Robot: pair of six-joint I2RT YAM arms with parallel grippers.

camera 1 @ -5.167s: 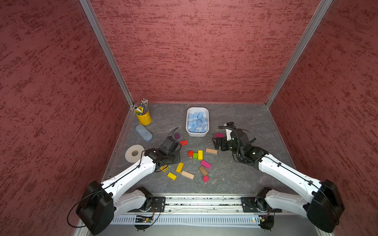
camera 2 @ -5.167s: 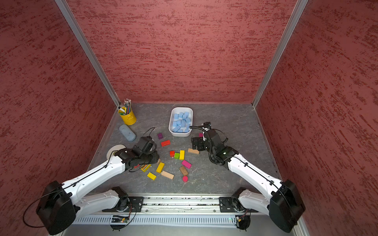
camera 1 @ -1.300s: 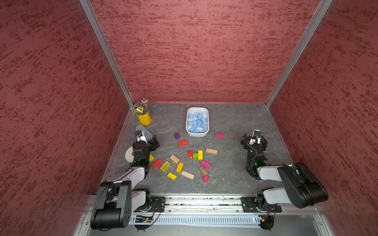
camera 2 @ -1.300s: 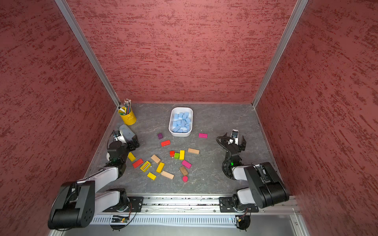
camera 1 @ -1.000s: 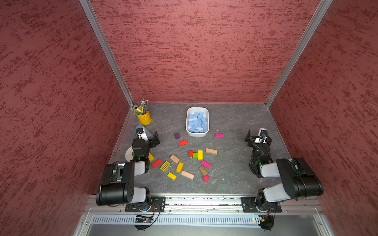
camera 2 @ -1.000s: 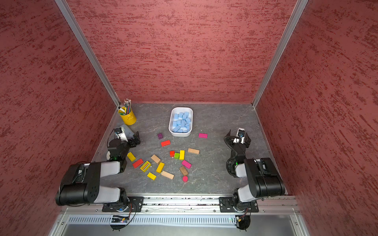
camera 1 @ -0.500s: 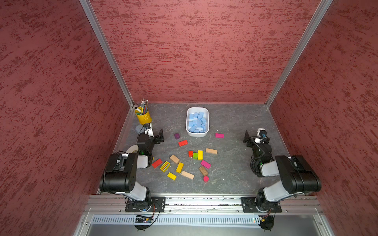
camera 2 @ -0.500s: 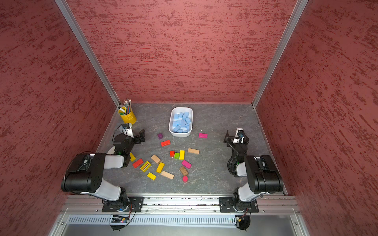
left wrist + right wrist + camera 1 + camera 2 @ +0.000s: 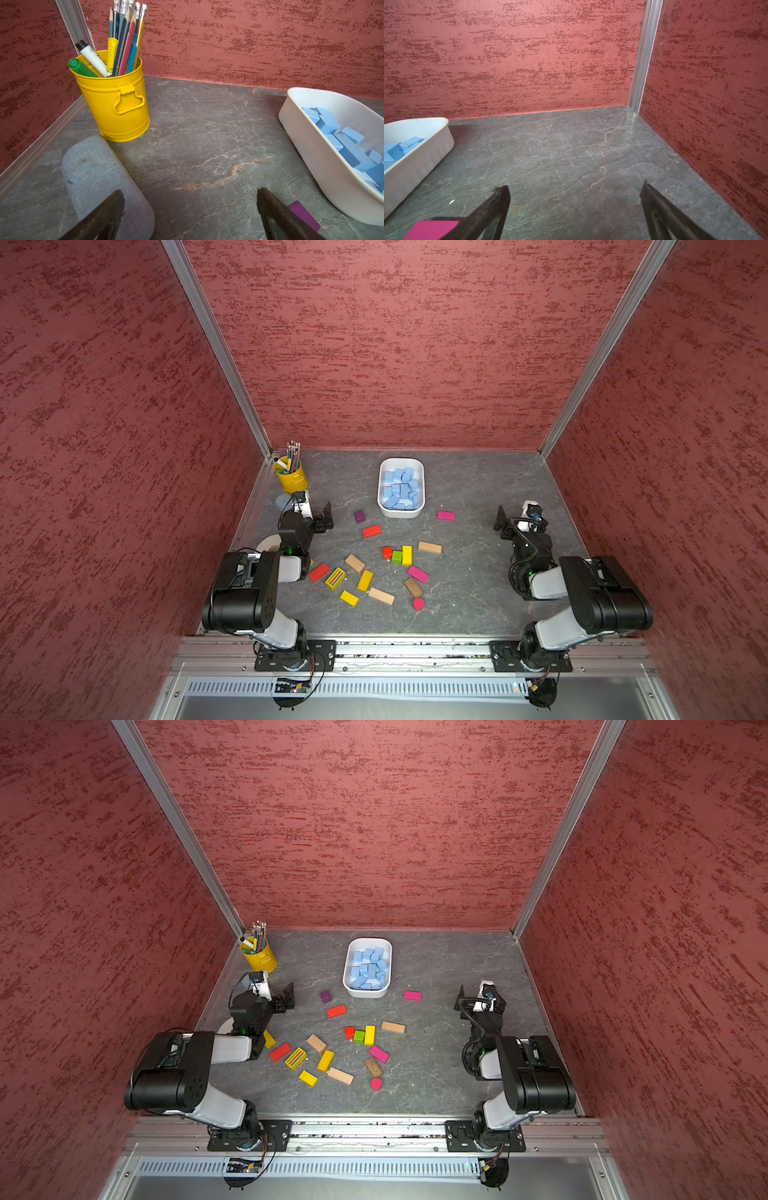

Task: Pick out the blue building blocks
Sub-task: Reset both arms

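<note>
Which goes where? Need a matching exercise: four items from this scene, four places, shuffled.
Items:
1. blue building blocks
2. pencils
3. purple cube
4. green cube

Places:
A. between a red cube and a yellow block
B. in the white tub
C. in the yellow bucket
D. alone on the table, to the robot's left of the white tub

Pairs: 1-B; 2-C; 3-D; 4-A

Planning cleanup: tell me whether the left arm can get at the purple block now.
Probably yes: the left gripper is open and empty, the purple block lies near it, nothing between.
</note>
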